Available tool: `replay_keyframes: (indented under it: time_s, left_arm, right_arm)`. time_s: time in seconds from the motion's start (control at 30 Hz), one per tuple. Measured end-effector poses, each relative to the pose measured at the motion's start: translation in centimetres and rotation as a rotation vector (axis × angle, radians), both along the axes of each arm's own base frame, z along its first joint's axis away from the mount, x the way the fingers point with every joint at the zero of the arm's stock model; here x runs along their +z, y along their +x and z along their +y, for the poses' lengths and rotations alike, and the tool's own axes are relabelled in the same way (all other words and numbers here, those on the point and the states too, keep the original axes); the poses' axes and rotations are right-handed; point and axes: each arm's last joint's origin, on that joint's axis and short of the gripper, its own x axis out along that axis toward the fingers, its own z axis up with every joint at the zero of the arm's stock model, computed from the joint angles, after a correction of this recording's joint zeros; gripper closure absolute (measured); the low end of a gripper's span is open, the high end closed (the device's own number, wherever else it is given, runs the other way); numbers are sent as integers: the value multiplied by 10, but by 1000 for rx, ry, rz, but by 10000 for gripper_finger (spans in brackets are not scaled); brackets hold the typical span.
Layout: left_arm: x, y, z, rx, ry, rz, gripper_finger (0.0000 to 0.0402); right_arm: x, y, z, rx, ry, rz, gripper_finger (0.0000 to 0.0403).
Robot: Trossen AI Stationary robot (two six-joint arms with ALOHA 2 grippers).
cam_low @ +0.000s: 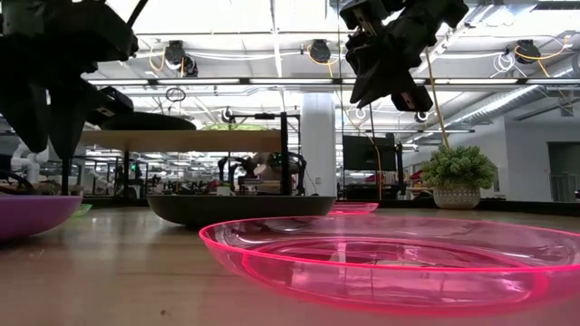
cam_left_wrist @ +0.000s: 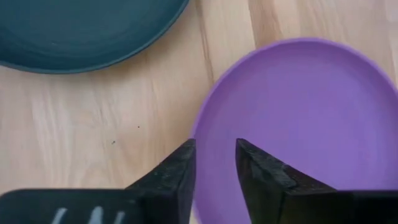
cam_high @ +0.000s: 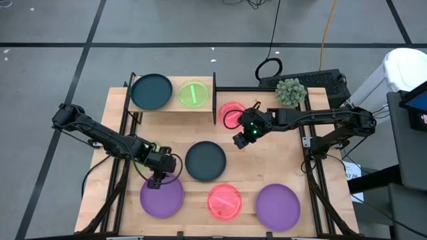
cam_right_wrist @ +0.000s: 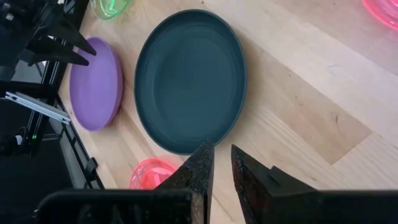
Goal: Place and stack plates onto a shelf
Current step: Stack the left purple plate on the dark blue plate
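**Two arms poised over scattered plates**

The left gripper (cam_high: 157, 179) hangs over the rim of a purple plate (cam_high: 161, 197) at the worktop's (cam_high: 267, 160) front left, fingers (cam_left_wrist: 177, 180) narrowly parted and empty. The right gripper (cam_high: 239, 140) is raised above the worktop beside a pink plate (cam_high: 231, 114), fingers nearly closed on nothing. The shelf (cam_high: 173, 110) carries a dark plate (cam_high: 151, 91) and a green plate (cam_high: 194, 93).

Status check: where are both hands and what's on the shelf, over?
Left hand over the near-left purple plate, empty. Right hand raised beside the dark plate at table centre, empty. Shelf holds a dark plate and a green plate. Nothing blocking.
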Motion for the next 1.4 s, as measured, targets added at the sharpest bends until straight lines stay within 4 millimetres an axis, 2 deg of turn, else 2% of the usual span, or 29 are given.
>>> replay_keyframes:
  time_s: [0.2,0.4,0.8,1.03,1.4]
  left_arm:
    - [-10,-2,1,-18,38,24,249]
    - [-20,-2,2,-6,48,8,248]
    - [-48,-17,8,14,58,52,250]
    - [-56,-20,9,19,52,45,301]
    - [-53,-17,7,86,-8,32,383]
  right_arm:
    - [0,0,-1,-14,-18,2,360]
    - [0,0,-1,-14,-18,3,360]
    - [0,0,-1,-14,-18,3,360]
    - [0,0,-1,-22,-33,4,360]
    - [0,0,-3,-59,-59,9,360]
